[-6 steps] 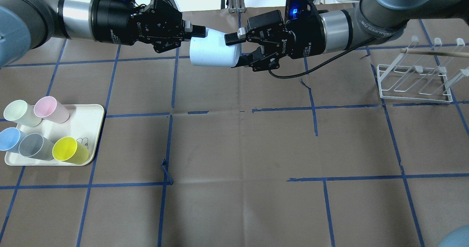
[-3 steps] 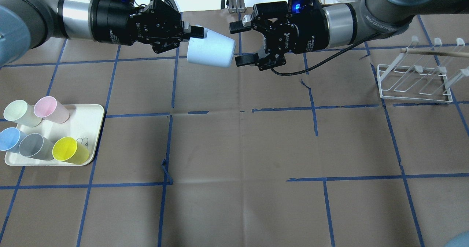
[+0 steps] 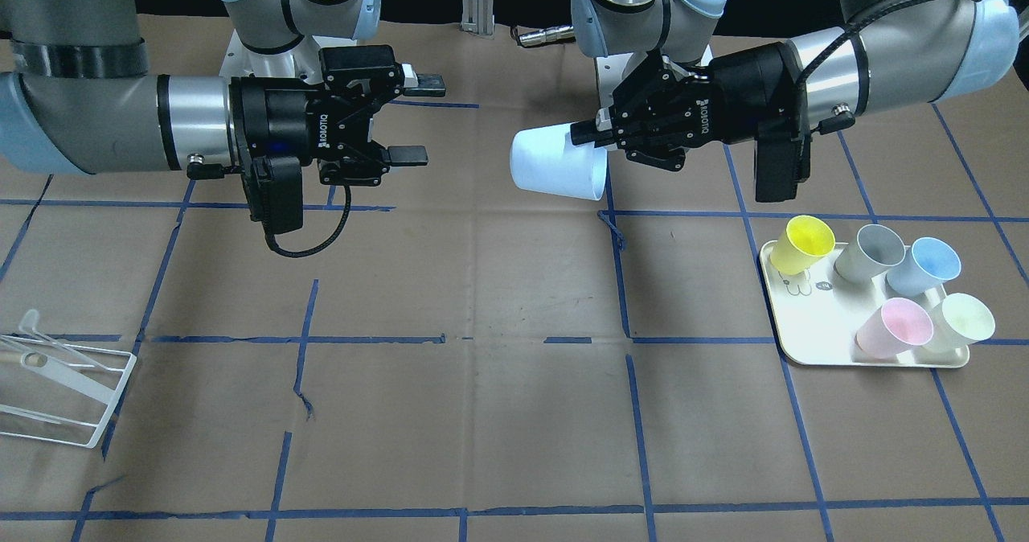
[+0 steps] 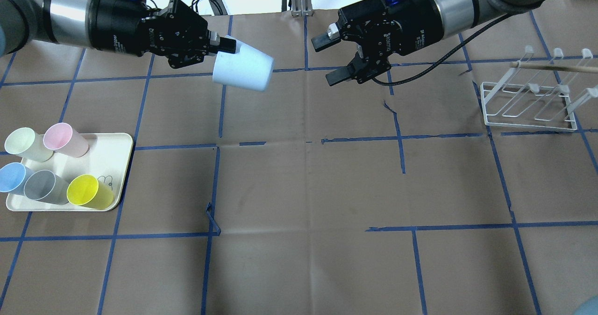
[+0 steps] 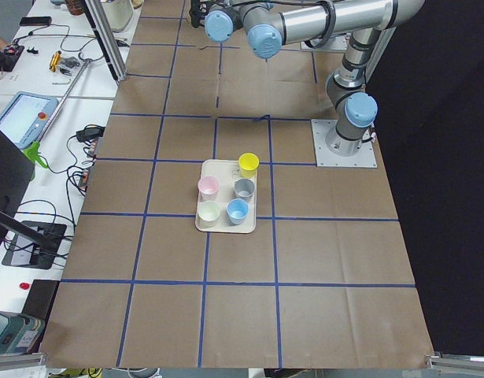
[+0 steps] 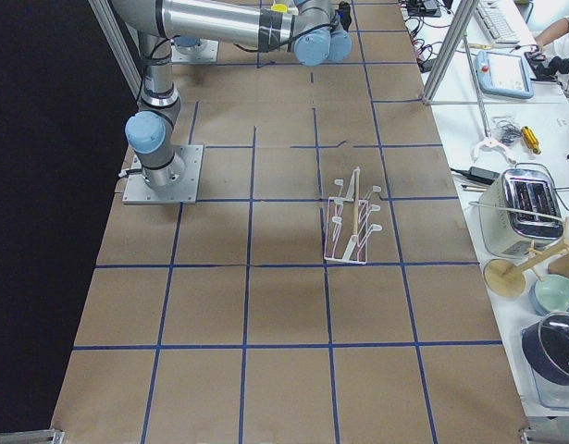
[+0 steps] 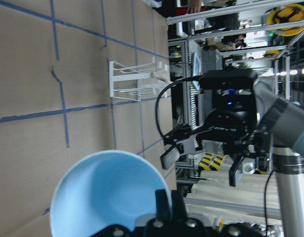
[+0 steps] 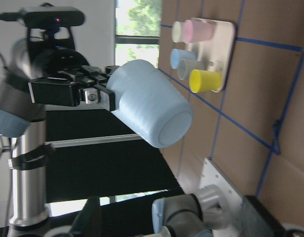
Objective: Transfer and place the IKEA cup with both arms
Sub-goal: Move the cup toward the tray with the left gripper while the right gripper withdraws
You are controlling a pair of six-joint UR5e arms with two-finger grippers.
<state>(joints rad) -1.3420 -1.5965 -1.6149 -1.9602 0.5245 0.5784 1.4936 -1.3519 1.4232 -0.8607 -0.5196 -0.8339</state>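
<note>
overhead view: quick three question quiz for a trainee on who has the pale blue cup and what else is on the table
1. True or false: the right pincer is shut on the pale-blue plastic tumbler.
2. How many coloured plastic cups stand on the cream rectangular tray? A three, B five, C six.
3. Fill in: the white wire rack sits on the robot's ___ side.
Key: 1 false, the left pincer grips its rim while the right one is open and empty; 2 B; 3 right.
</note>
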